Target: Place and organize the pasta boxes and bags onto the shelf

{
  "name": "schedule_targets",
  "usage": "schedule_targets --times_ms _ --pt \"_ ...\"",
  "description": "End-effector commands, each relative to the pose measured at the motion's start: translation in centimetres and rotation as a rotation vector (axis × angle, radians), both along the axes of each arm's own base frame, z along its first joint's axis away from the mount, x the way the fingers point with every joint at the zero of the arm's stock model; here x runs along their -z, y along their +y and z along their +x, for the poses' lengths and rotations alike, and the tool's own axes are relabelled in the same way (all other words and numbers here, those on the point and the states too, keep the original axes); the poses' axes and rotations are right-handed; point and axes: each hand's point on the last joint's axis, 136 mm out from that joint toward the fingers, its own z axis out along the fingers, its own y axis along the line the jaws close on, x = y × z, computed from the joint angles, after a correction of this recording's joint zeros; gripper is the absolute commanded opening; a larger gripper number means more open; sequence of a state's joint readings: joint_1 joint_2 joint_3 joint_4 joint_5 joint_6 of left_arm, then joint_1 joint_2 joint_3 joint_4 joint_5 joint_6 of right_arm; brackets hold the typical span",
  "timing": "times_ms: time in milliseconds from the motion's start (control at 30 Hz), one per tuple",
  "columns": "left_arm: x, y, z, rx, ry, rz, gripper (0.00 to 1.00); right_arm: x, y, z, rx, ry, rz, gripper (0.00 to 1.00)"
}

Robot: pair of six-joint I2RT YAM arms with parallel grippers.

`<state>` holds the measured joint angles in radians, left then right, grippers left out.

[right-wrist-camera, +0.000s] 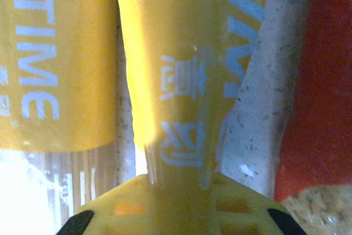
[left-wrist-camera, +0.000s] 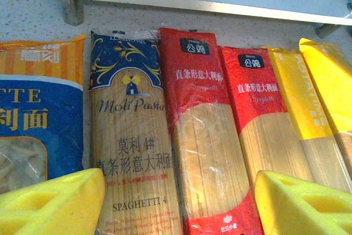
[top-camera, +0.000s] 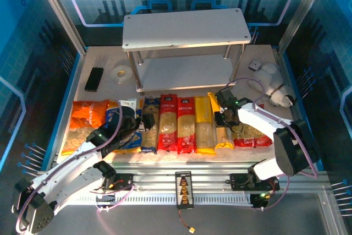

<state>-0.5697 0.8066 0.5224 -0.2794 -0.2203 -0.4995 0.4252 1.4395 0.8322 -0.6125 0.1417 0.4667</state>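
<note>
Tabletop [top-camera: 107, 53] is packed with pasta, right gripper [top-camera: 223, 113] looks clamped around the middle of the yellow spaghetti pack [top-camera: 222, 136], which points lengthwise at the shelf [top-camera: 184, 26], left gripper [left-wrist-camera: 179, 196] hanging open.

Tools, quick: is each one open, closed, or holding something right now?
Left tool: open, holding nothing.
Right tool: closed on a yellow spaghetti pack.

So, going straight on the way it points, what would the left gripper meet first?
Probably the blue-and-tan pack or the red pack beside it; the left gripper is open above their seam, height unclear.
</note>
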Motion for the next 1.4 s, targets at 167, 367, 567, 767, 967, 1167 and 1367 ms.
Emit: schedule_targets --times_ms 167,367,567,767,967,1167,1367 --pt "-0.2 -0.4 0.2 -0.006 -0.015 -0.035 0.73 -7.3 0.2 1.1 -0.041 -0.173 0.021 0.0" --pt "-0.2 -0.9 0.6 0.005 -0.012 -0.044 0.72 -10.8 -0.1 5.0 -0.067 -0.265 -0.028 0.0" --pt "-0.6 -1.1 0.8 0.01 -0.017 -0.042 0.73 -12.2 0.2 10.9 -0.069 -0.303 -0.031 0.0" --pt "-0.5 -0.9 0.9 0.006 -0.019 -0.028 0.72 -12.4 0.9 16.1 -0.062 -0.335 -0.053 0.0" --pt "-0.2 -0.9 1.0 0.006 -0.013 -0.015 0.73 -12.2 1.4 19.5 -0.034 -0.396 -0.07 0.0" --pt "0.0 -0.9 1.0 0.005 -0.005 -0.008 0.73 -11.9 1.4 21.3 -0.016 -0.464 -0.102 0.0" --pt "0.0 -0.7 0.9 -0.003 -0.006 -0.006 0.73 -12.0 1.3 22.9 0.008 -0.535 -0.141 0.0"
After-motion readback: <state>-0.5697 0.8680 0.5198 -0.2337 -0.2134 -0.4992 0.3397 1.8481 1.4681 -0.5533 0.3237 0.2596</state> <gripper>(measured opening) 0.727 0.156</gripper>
